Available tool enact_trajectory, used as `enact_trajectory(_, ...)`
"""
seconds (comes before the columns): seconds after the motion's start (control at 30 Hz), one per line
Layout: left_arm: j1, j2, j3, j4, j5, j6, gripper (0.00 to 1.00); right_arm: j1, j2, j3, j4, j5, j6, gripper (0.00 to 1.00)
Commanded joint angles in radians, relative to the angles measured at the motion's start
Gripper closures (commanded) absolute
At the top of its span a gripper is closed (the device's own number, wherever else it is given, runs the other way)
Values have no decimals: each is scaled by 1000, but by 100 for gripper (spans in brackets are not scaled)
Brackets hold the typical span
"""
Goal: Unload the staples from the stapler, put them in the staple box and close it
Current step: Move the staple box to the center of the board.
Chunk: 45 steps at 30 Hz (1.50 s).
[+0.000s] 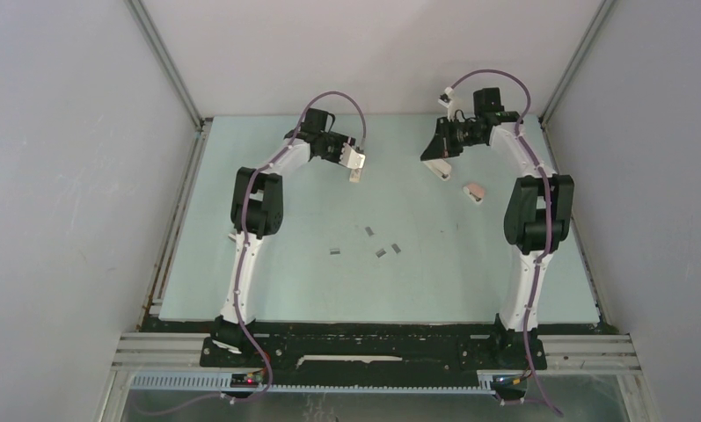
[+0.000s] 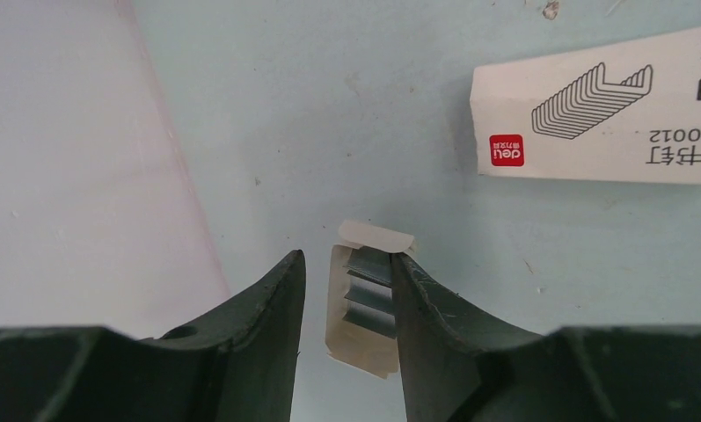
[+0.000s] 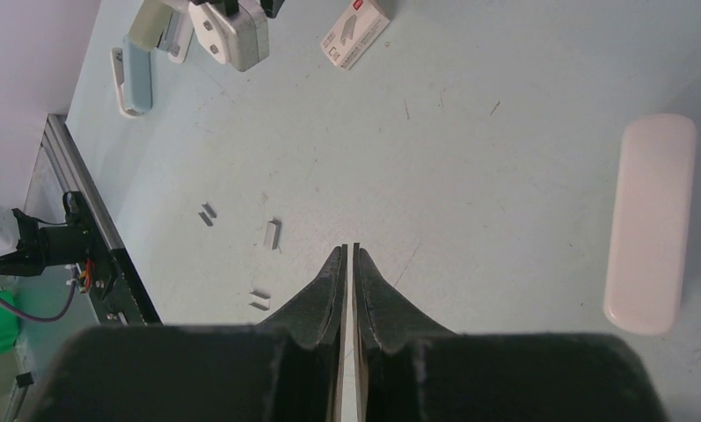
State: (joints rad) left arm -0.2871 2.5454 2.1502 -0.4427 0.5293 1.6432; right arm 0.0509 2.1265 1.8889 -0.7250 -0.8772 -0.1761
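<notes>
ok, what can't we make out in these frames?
- Left wrist: the open staple box has its right side hidden behind the left gripper; how many staples remain inside can't be seen.
- Left wrist: the staple box is cut off by the right edge.
- Top: the loose staples are too small to count per strip.
- Right wrist: a stapler is partly covered by the left gripper and cut by the top edge.

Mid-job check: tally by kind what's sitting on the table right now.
Staple strips: 4
Pink stapler: 1
Pale blue stapler: 1
White staple box: 1
Other staplers: 2
Open staple box: 1
Total: 10
</notes>
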Motion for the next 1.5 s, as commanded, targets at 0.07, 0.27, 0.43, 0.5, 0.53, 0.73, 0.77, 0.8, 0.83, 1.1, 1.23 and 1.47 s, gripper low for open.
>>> enact_trajectory(0.07, -3, -55, -37, -22, 40, 21, 53, -7, -83, -11, 39, -25, 7, 88)
enact_trajectory(0.27, 0, -62, -36, -44, 49, 18, 53, -8, -77, -3, 45, -29, 10, 88)
enact_trajectory(0.43, 3, -77, -44, -80, 62, 25, 53, -11, -75, -1, 47, -29, 12, 88)
enact_trajectory(0.5, 3, -84, -52, -88, 62, 29, 53, -10, -74, -2, 48, -27, 12, 88)
enact_trajectory(0.53, 5, -88, -55, -90, 61, 30, 54, -10, -75, -1, 48, -27, 13, 88)
enact_trajectory(0.73, 10, -98, -70, -54, 77, -6, 56, -10, -78, -7, 49, -26, 13, 88)
enact_trajectory(0.77, 12, -99, -75, -34, 82, -29, 56, -10, -79, -9, 49, -25, 12, 88)
enact_trajectory(0.8, 13, -100, -76, -18, 87, -46, 57, -11, -80, -11, 49, -25, 12, 88)
enact_trajectory(0.83, 14, -100, -76, -8, 92, -56, 57, -10, -80, -13, 50, -24, 13, 88)
enact_trajectory(1.1, 16, -125, -96, -73, 94, -30, 57, -10, -82, -18, 52, -25, 11, 88)
enact_trajectory(1.23, 18, -145, -112, -110, 95, -17, 57, -10, -82, -19, 55, -26, 14, 88)
enact_trajectory(1.47, 27, -160, -134, -112, 87, -10, 58, -8, -89, -38, 70, -25, 20, 88)
